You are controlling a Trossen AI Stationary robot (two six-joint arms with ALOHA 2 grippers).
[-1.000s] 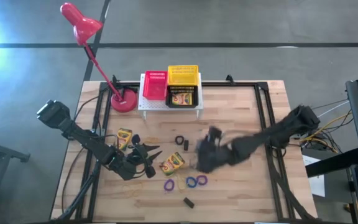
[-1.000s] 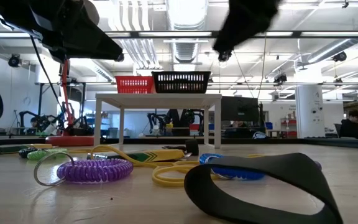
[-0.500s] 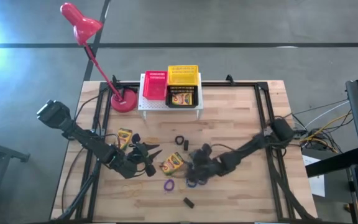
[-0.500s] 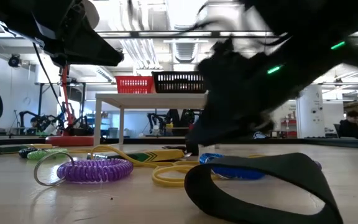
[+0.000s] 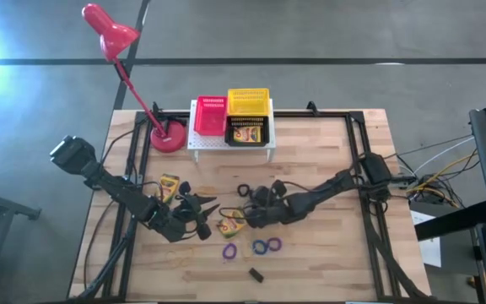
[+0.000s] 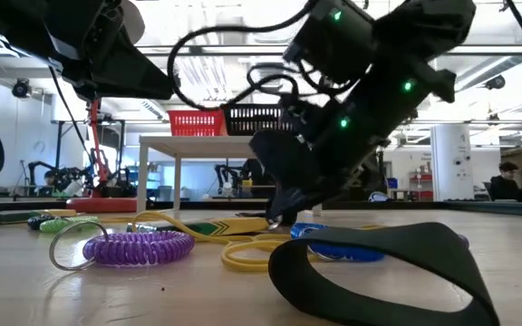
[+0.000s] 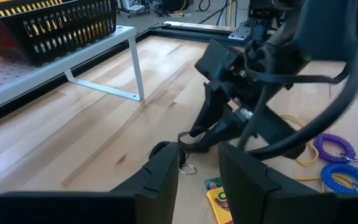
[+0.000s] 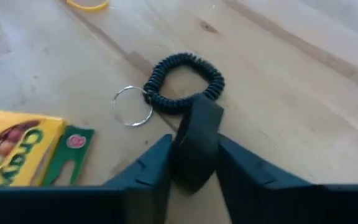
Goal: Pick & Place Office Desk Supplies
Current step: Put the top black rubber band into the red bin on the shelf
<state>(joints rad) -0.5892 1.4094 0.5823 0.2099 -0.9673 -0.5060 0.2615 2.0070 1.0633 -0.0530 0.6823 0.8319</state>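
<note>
Black band (image 8: 197, 140) gripped in right hand (image 8: 193, 167)

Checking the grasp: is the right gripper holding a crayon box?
No: the right gripper pinches a black band, with the crayon box lying apart.
</note>
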